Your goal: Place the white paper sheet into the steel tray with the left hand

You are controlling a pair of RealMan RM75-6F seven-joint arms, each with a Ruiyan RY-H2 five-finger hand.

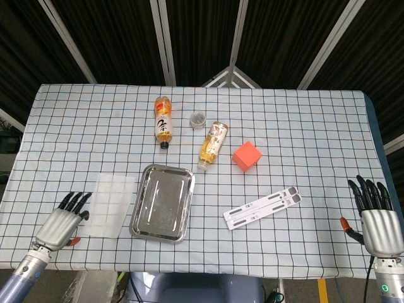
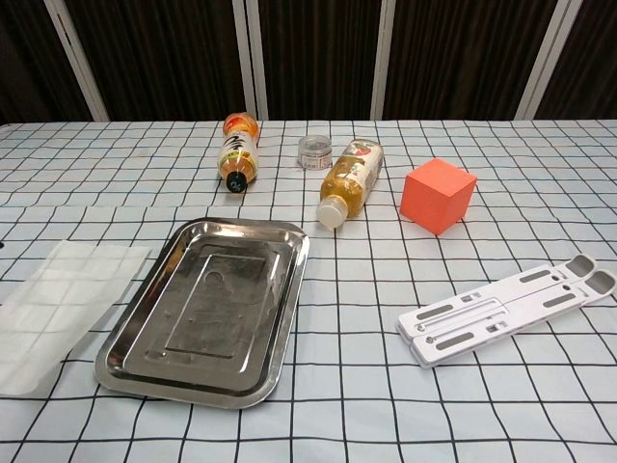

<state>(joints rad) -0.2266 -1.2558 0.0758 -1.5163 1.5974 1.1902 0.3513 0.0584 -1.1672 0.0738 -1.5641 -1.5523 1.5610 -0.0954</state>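
The left hand [image 1: 60, 222], fingers spread and empty, should probably slide under the white paper sheet [image 1: 110, 204] edge nearest the table's left side.

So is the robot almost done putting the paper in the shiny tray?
Not yet, it has barely begun. Nothing is done: the white paper sheet lies flat on the table, left of the steel tray, which holds nothing. In hand: the left robot hand is open beside the sheet's left edge, seemingly not gripping it. Still left: pick the paper up, carry it over and set it in the tray. The right robot hand waits open, far away.
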